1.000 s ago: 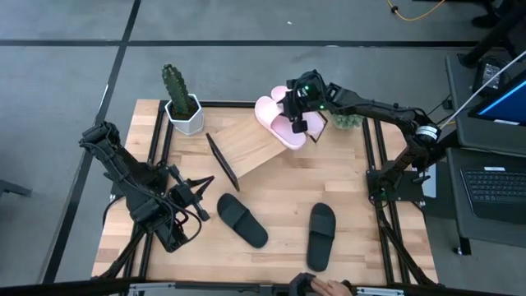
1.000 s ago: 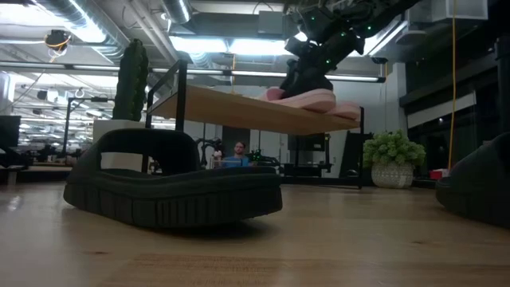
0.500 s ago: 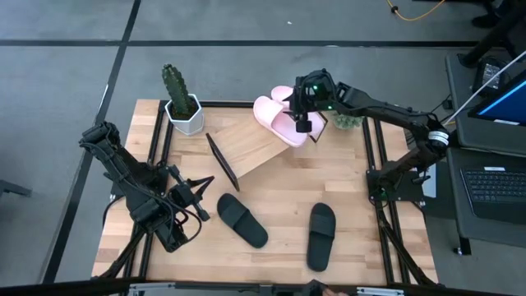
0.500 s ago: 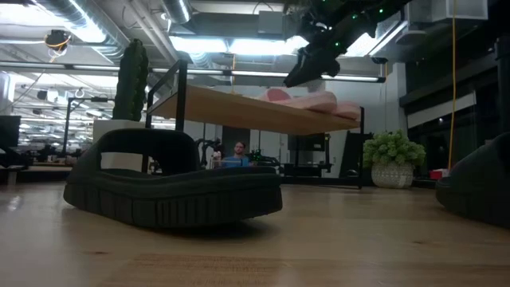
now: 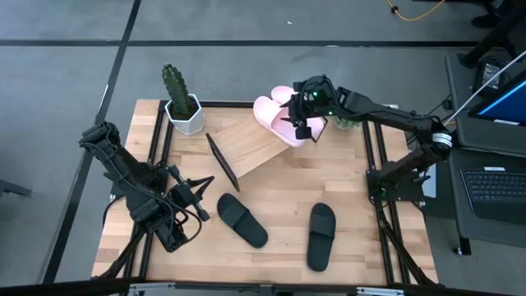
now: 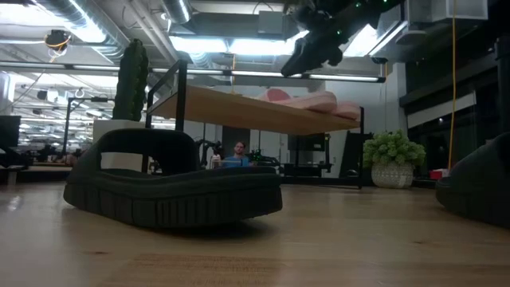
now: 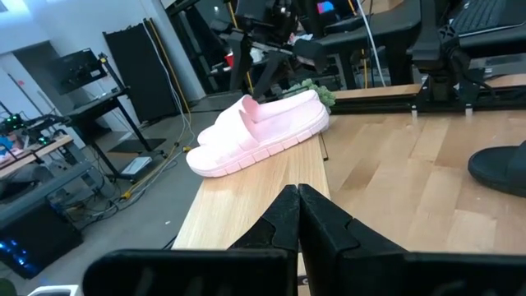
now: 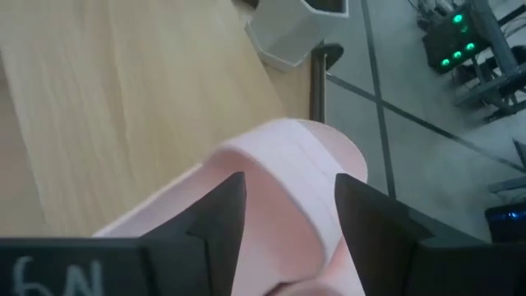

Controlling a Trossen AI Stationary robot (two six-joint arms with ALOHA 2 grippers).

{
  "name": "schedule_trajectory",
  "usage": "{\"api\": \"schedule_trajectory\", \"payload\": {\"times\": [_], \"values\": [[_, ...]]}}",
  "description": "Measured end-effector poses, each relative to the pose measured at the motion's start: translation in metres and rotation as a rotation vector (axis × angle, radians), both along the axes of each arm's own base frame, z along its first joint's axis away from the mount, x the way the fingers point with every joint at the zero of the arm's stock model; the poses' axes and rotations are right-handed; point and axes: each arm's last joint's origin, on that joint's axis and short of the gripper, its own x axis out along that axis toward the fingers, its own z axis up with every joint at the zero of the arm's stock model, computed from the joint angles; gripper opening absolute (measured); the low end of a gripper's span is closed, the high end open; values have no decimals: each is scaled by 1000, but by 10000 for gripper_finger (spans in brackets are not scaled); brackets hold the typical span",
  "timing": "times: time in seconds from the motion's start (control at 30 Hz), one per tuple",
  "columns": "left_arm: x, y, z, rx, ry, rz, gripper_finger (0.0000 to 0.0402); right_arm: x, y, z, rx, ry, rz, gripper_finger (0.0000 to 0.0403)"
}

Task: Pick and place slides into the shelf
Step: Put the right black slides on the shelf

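Wood table [image 5: 362,222]: we judge black slides [image 5: 242,219] at six o'clock light, bendy foam, best pinched across the strap; right gripper [image 5: 301,127] spread empty, left gripper [image 5: 200,203] closed empty.

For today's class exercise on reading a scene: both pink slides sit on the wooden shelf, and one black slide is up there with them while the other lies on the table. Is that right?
Not quite. The high view shows both pink slides on the shelf, but neither black one is. Both black slides lie on the table. The rest stands.
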Motion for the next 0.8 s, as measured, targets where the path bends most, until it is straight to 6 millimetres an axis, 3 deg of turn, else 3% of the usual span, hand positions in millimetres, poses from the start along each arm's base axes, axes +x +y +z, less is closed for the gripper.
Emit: {"api": "schedule_trajectory", "payload": {"times": [0.23, 0.47, 0.8], "values": [[0, 0, -1, -15, 19, -2, 1, -12, 23, 28, 32, -106, 3, 141], [0, 0, -1, -33, 38, -3, 1, -44, 56, 67, 38, -236, 23, 15], [0, -1, -1, -1, 21, -6, 1, -58, 122, 70, 65, -163, -44, 4]]}}
